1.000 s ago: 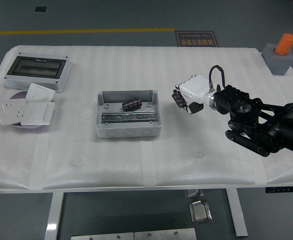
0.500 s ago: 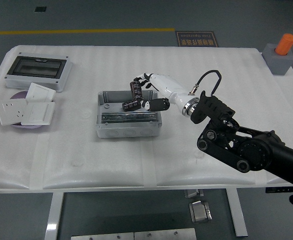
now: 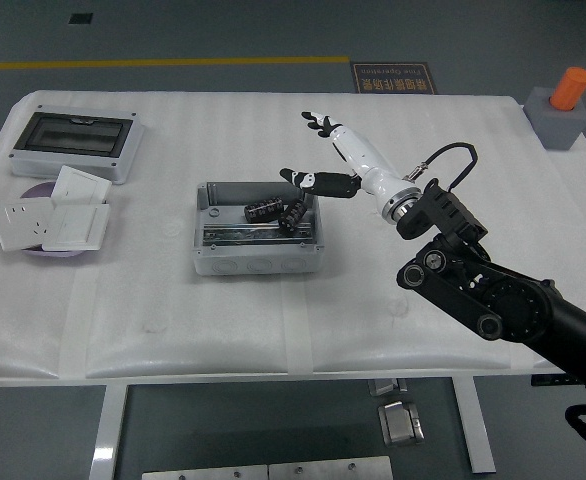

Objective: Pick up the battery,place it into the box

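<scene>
A grey open box (image 3: 257,257) sits mid-table. Two black cylindrical batteries lie inside it: one (image 3: 262,208) toward the back and another (image 3: 295,216) at the right side, tilted against the wall. My right hand (image 3: 318,155), white with black fingertips, hovers over the box's back right corner with its fingers spread and holds nothing. Its thumb (image 3: 303,179) points left just above the right battery. The black right arm (image 3: 483,290) comes in from the lower right. The left arm is out of view.
A grey breaker enclosure with a dark window (image 3: 75,143) stands at the back left. White socket plates (image 3: 51,219) lie on a purple disc at the left. A grey block with an orange cylinder (image 3: 565,108) stands at the far right corner.
The right hand carried a battery left from the table's right side to the box, then opened; the battery now lies inside at the right, and the fingers have spread and lifted.
</scene>
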Controlling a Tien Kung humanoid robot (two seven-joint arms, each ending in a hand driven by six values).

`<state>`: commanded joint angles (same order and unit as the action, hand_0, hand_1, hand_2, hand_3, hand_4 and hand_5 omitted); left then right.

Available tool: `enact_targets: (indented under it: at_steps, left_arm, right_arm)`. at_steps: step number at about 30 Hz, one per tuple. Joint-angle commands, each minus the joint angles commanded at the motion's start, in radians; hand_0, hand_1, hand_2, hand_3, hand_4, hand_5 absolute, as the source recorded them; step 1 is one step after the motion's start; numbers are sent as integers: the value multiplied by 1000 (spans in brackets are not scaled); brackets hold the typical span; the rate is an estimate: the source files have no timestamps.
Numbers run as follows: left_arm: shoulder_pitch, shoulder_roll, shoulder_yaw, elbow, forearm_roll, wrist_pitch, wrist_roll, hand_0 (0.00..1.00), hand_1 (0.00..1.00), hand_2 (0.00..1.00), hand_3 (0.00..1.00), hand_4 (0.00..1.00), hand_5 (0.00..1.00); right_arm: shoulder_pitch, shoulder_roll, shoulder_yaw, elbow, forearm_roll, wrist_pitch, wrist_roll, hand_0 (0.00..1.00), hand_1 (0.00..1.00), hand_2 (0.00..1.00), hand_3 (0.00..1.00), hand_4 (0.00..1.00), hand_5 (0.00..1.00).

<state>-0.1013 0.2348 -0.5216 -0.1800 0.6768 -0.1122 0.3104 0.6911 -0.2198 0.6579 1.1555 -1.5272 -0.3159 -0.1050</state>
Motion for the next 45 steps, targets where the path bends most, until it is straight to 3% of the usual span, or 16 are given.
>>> enact_targets:
  at_steps: [8, 15, 21, 26, 29, 30, 35, 36, 45]
  left_arm:
    - [0, -2, 0, 0, 0, 0, 1, 499, 601, 412, 528, 495, 276]
    - [4, -3, 3, 0, -8, 1, -1, 499, 600, 411, 528, 497, 273]
    - [13, -4, -17, 0, 7, 0, 4, 499, 599, 411, 527, 499, 269]
    - [17, -9, -44, 0, 32, -4, 11, 499, 599, 412, 527, 499, 267]
    - [20, -11, -54, 0, 36, -3, 8, 499, 599, 412, 527, 499, 267]
    - [21, -12, -56, 0, 35, -1, 6, 498, 599, 411, 527, 500, 264]
    - [30, -15, -65, 0, 29, 5, 0, 498, 599, 411, 527, 500, 264]
    - [30, -15, -63, 0, 25, 6, -1, 498, 598, 410, 525, 505, 263]
    - [40, -5, -56, 0, 20, 7, -4, 498, 598, 410, 526, 502, 262]
  right_arm:
    - [-8, -11, 48, 7, 35, 0, 13, 998, 998, 998, 998, 998, 842]
    - [-32, -96, 201, 64, 84, 3, 43, 998, 998, 998, 998, 998, 845]
    - [-102, -173, 361, 158, 221, 24, 154, 998, 998, 998, 998, 998, 839]
    - [-169, -212, 492, 215, 357, 60, 259, 998, 988, 998, 998, 998, 834]
    - [-208, -217, 561, 225, 449, 86, 317, 998, 988, 998, 998, 998, 834]
    - [-218, -217, 580, 225, 476, 94, 332, 998, 869, 854, 929, 998, 784]
    - [-256, -206, 636, 208, 616, 132, 378, 998, 869, 854, 929, 998, 784]
    - [-260, -204, 639, 204, 644, 138, 384, 896, 799, 793, 826, 998, 744]
    - [-284, -203, 650, 184, 795, 155, 402, 855, 779, 778, 821, 998, 729]
